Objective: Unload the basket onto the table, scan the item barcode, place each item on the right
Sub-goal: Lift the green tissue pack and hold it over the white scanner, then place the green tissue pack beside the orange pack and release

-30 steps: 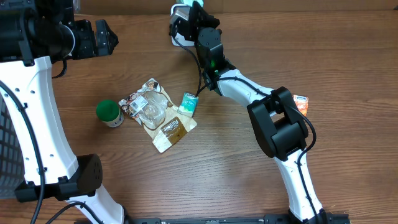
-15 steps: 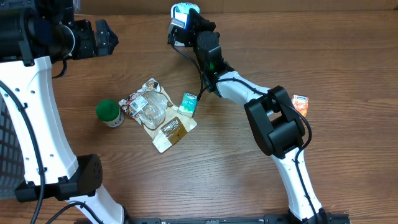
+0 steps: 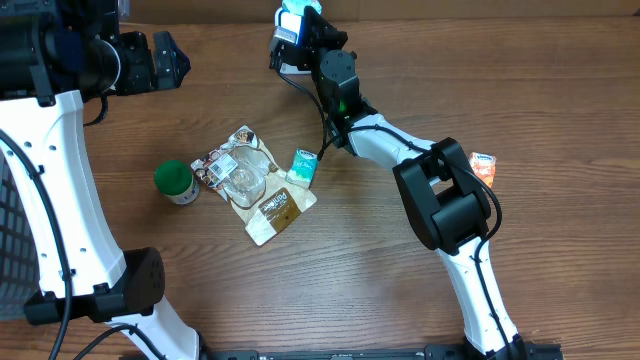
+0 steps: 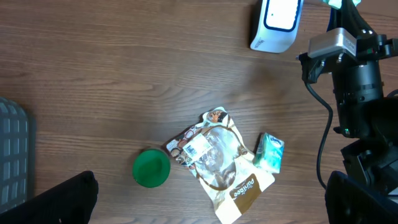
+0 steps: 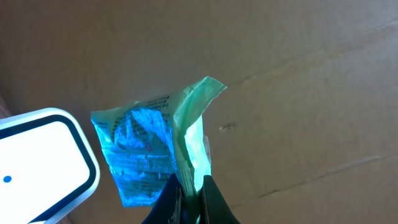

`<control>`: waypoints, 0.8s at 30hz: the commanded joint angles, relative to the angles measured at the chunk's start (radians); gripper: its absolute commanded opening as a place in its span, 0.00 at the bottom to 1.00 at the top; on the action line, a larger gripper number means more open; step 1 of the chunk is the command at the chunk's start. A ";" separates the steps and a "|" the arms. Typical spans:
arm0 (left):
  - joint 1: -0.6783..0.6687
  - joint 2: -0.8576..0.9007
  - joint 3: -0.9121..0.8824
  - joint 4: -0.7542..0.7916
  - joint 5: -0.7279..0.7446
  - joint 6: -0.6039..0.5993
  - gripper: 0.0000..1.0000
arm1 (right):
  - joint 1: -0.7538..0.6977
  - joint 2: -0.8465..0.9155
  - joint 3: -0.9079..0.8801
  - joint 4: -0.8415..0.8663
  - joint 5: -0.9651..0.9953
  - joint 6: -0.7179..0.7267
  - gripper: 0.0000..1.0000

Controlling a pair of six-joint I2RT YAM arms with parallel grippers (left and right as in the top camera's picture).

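My right gripper [image 5: 189,190], at bottom centre, is clamped on the blue-green packet [image 5: 146,149] just above it, right of the white scanner [image 5: 37,162].

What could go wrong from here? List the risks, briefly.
1. The right gripper pinches the teal packet only by a thin fold at its edge, so the packet could slip out.
2. The teal packet is crumpled as it hangs over the scanner's window, so the barcode may not read.
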 commanded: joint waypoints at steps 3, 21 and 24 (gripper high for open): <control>0.003 0.002 0.010 0.001 -0.002 0.019 0.99 | 0.004 -0.137 0.014 -0.018 0.029 0.098 0.04; 0.003 0.002 0.010 0.001 -0.002 0.019 1.00 | -0.083 -0.901 0.014 -1.316 -0.098 1.389 0.04; 0.003 0.002 0.010 0.001 -0.002 0.019 1.00 | -0.158 -0.952 0.014 -1.557 -0.100 1.558 0.04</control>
